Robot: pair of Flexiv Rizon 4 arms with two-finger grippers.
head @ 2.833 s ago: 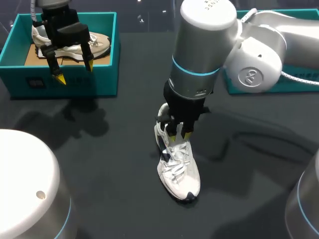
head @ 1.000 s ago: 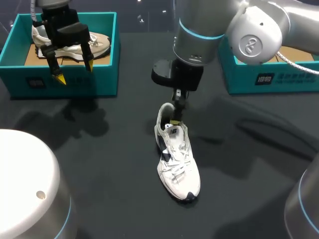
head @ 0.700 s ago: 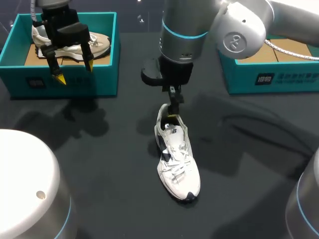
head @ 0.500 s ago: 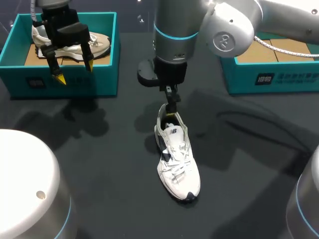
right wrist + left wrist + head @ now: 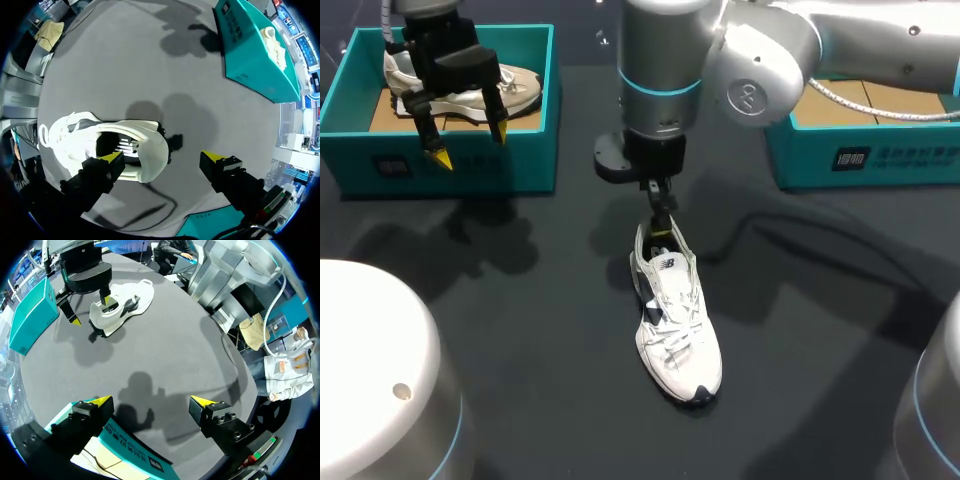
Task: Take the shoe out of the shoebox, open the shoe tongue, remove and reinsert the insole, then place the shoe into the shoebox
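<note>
A white laced shoe [image 5: 676, 318] lies on the dark table, toe toward the near edge. My right gripper [image 5: 660, 232] hangs open over its heel. In the right wrist view one finger [image 5: 102, 172] sits over the shoe's mouth [image 5: 117, 147], the other finger [image 5: 227, 170] stands beyond the heel, and the heel rim lies loose between them. My left gripper [image 5: 470, 147] hovers open and empty over the front wall of the left teal shoebox [image 5: 450, 168], which holds a second pale shoe [image 5: 515, 88]. From the left wrist the white shoe [image 5: 120, 305] shows far ahead.
A second teal shoebox [image 5: 865, 150] stands at the back right, behind my right arm. The left box's printed rim [image 5: 132, 452] lies under my left gripper [image 5: 150, 401]. Dark table stretches around the shoe.
My right arm has swung leftward and turned over the shoe's heel, with its fingers staying open. The shoe and the left arm have kept still.
</note>
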